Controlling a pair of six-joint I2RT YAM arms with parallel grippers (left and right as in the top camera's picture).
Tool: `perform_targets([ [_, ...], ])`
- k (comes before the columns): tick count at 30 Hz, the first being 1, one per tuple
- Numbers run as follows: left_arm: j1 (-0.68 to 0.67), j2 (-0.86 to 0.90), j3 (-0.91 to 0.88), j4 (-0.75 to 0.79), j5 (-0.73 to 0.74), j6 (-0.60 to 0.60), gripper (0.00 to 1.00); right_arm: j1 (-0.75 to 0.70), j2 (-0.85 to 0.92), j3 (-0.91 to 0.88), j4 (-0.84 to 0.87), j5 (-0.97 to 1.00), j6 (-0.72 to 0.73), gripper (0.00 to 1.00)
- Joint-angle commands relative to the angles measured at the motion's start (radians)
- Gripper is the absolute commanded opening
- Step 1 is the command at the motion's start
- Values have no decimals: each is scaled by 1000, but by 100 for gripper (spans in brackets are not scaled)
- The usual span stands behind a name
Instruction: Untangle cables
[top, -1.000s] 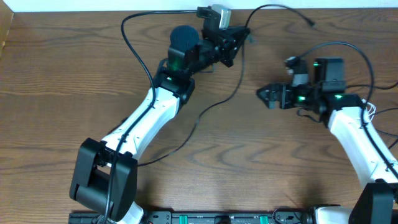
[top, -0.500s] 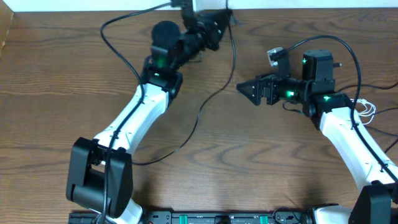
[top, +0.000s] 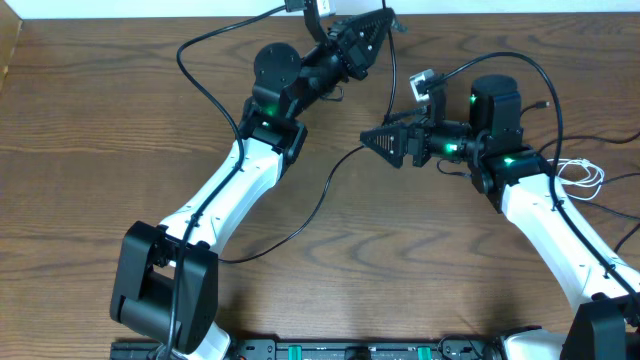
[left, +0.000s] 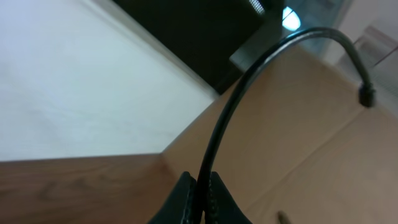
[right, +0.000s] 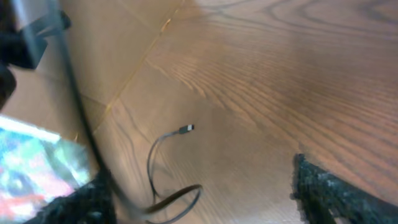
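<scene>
While left pincer (left: 200, 184) clamps black cable (left: 215, 135), right pincer (right: 202, 190) spread wide apart

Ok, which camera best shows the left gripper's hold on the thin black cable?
Left wrist: the thin black cable sits pinched in the shut left gripper and arcs up to its small plug. Overhead shows its run across the brown wooden table; right wrist catches a blurred black strand, likely the same one.
</scene>
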Motion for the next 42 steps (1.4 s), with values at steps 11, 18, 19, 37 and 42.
perform_targets([
  [11, 30, 2, 4, 28, 43, -51, 54, 0, -3, 3, 12, 248, 25, 7],
  [18, 162, 2, 4, -157, 117, -23, 98, -95, -3, 5, -31, 455, -26, 1],
  [19, 187, 2, 4, -200, 136, -14, 98, -116, -3, 7, -29, 491, -35, 1],
  [37, 323, 2, 4, -1137, 315, 1034, 97, -457, -4, 37, 454, 1437, -773, 1],
  [42, 323, 2, 4, -1215, 249, 1054, 97, -490, -4, 37, 535, 1561, -900, 1],
])
